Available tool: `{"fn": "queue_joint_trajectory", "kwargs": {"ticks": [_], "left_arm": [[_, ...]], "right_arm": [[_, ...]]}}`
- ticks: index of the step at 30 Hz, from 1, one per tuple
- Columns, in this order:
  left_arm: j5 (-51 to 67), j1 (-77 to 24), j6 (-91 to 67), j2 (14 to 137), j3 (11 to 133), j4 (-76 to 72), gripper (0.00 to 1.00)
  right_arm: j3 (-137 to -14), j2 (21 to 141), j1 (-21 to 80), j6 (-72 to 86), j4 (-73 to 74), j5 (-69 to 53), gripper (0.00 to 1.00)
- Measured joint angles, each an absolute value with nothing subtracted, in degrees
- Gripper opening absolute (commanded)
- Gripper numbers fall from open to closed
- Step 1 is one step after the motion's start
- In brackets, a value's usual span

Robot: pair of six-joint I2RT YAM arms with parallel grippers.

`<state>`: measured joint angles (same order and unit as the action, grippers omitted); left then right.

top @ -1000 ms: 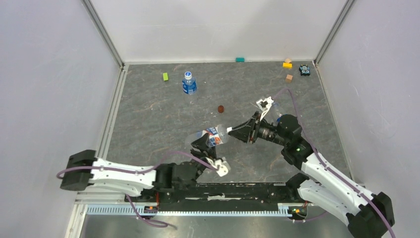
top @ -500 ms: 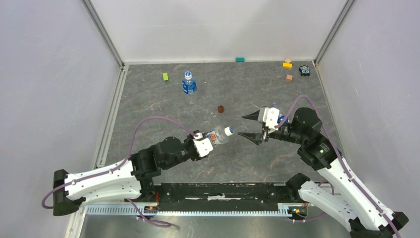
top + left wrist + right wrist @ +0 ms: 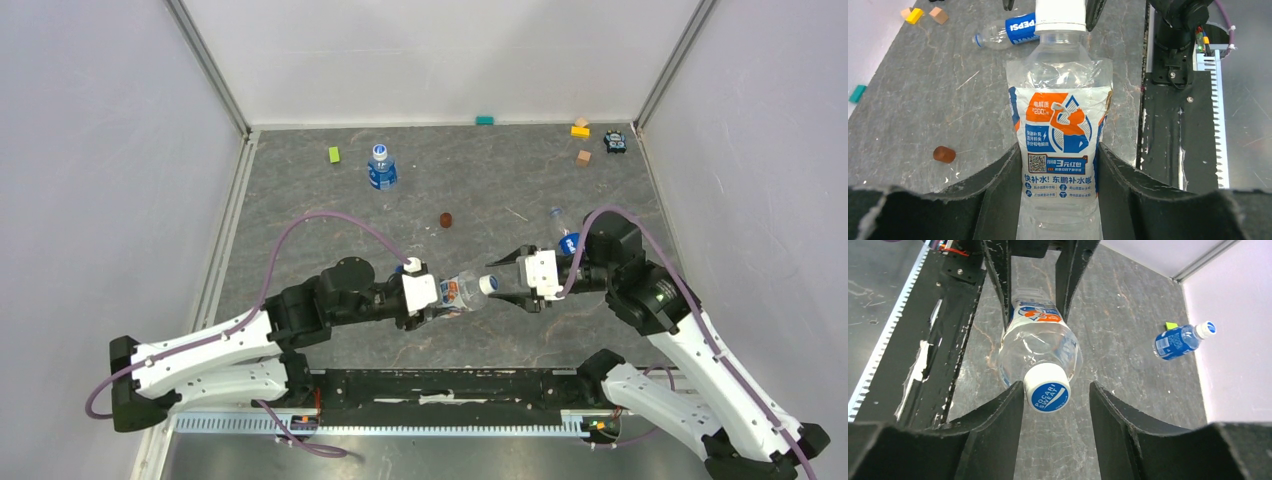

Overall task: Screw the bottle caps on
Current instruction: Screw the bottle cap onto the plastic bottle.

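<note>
My left gripper (image 3: 440, 296) is shut on a clear bottle (image 3: 462, 291) with a blue, orange and white label and holds it level above the table, neck to the right. In the left wrist view the bottle (image 3: 1060, 125) sits between the left gripper's (image 3: 1059, 150) fingers. Its white cap with a blue top (image 3: 1047, 387) is on the neck. My right gripper (image 3: 1057, 386) is open around that cap; one finger is at the cap's side and the other stands apart. A second bottle (image 3: 381, 168) stands capped at the back. A third bottle (image 3: 1008, 31) lies on the table.
A dark red-brown disc (image 3: 446, 219) lies mid-table. Coloured blocks lie along the back: green (image 3: 334, 154), teal (image 3: 485, 120), yellow (image 3: 580, 130), tan (image 3: 584, 157). A small dark toy (image 3: 615, 141) sits in the back right corner. The black base rail (image 3: 450, 385) runs along the near edge.
My left arm has carried the bottle to the right and higher. My right gripper has come up, and its open fingers now straddle the cap.
</note>
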<state>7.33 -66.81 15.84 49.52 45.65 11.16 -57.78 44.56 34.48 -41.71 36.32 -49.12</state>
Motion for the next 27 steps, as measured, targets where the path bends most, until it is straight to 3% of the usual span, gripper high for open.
{"fn": "queue_joint_trajectory", "kwargs": {"ticks": [5, 9, 13, 19, 27], "left_arm": [[8.3, -66.7, 15.8, 49.8, 45.6, 11.5, 0.02], [8.7, -66.5, 15.9, 49.9, 45.6, 11.6, 0.02], [9.2, -66.3, 15.8, 50.3, 45.6, 12.2, 0.02], [8.0, -66.1, 15.9, 50.3, 45.6, 13.0, 0.02], [1.2, -66.1, 19.9, 51.6, 45.3, 13.9, 0.02]], "right_arm": [[-58.7, 45.3, 34.5, -45.0, 40.3, -50.2, 0.41], [-59.1, 45.5, 34.5, -46.3, 41.9, -50.7, 0.17], [-59.2, 46.3, 34.4, -46.9, 42.6, -50.8, 0.0], [-59.0, 47.9, 34.3, -42.5, 40.9, -50.3, 0.0], [-53.1, 48.9, 34.0, -23.3, 30.0, -44.6, 0.0]]}}
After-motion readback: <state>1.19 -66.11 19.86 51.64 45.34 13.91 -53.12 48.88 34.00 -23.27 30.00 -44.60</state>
